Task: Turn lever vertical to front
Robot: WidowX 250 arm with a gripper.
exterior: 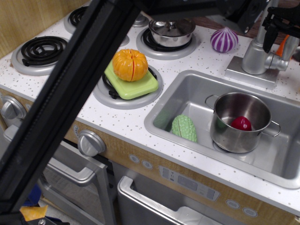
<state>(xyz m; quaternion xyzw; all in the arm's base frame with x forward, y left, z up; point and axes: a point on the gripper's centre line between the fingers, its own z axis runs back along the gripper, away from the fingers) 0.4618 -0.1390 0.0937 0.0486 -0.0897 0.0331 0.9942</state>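
Black arm link (70,93) crosses foreground. Pincer (281,26) sits above faucet column (257,54), near lever (280,62); it's open.

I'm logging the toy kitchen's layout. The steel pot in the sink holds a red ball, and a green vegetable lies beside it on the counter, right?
Not quite. The green vegetable lies inside the sink, left of the steel pot, not on the counter. The red ball is in the pot. The observation.image view shows this.
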